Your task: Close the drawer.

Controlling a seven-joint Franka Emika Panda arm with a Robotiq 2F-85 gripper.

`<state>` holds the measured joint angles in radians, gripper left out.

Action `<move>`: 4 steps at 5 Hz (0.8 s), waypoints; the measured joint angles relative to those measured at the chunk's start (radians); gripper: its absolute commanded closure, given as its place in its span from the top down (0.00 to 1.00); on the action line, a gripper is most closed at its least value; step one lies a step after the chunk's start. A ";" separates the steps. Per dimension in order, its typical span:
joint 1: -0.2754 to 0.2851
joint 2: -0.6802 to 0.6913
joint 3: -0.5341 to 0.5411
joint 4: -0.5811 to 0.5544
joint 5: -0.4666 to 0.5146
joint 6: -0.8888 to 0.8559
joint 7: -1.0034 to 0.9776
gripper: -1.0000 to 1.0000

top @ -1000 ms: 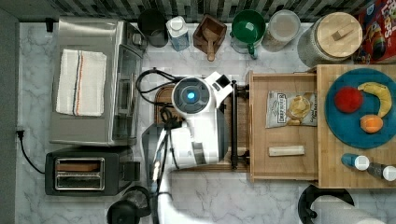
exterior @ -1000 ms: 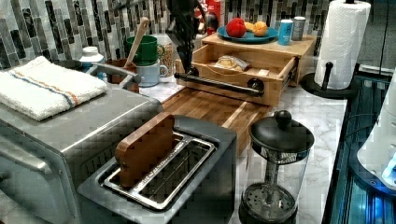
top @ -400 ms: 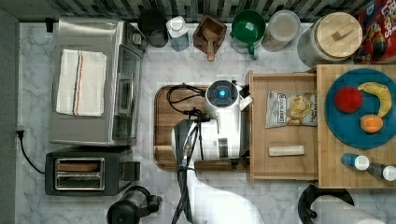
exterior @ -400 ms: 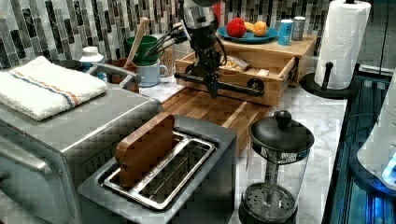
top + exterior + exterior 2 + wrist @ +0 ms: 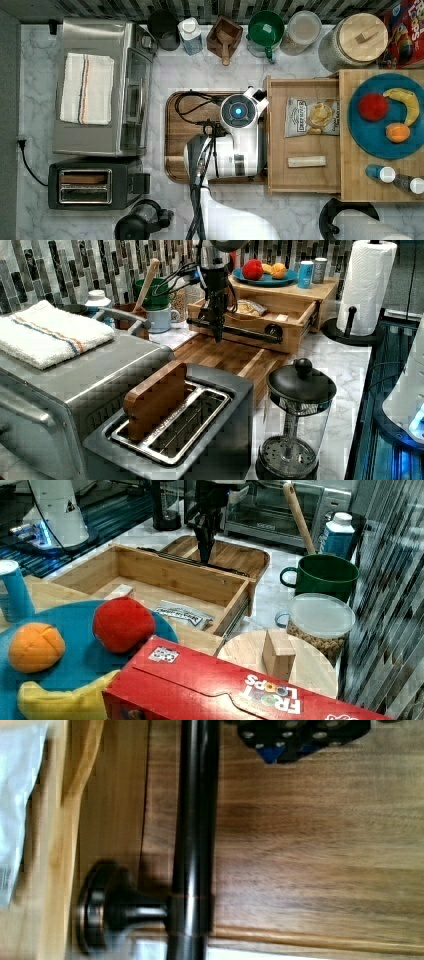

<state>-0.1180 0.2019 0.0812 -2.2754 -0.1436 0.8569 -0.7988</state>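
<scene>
The drawer (image 5: 305, 175) is a pale wooden box pulled out from under the light wooden top; it holds a chip bag (image 5: 311, 116) and a small wooden block (image 5: 306, 161). Its dark handle bar (image 5: 250, 332) runs along the front (image 5: 175, 577). My gripper (image 5: 218, 335) points straight down, shut with nothing in it, just on the dark tray's side of the bar (image 5: 192, 840). In the right view the gripper (image 5: 205, 555) stands right behind the drawer's front wall. The fingertips (image 5: 272, 752) hover over the dark brown tray (image 5: 177, 150). My wrist (image 5: 239, 111) covers the gripper from above.
A toaster oven (image 5: 100, 90) with a towel and a toaster (image 5: 92, 186) stand at the top view's left. A French press (image 5: 295, 420) is near the tray. Mug (image 5: 265, 30), jars and cereal box (image 5: 225, 690) line the back. A blue plate (image 5: 385, 117) of fruit sits on the top.
My arm has come down at the drawer's handle. The drawer has not moved.
</scene>
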 measured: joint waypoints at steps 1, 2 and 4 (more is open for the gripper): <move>-0.015 0.009 0.000 0.037 0.000 -0.055 -0.139 0.00; -0.044 0.027 -0.008 0.059 0.020 -0.046 -0.221 0.00; -0.076 0.044 -0.024 0.068 0.088 -0.036 -0.290 0.00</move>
<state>-0.1942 0.2456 0.0576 -2.2070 -0.0558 0.8208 -1.0889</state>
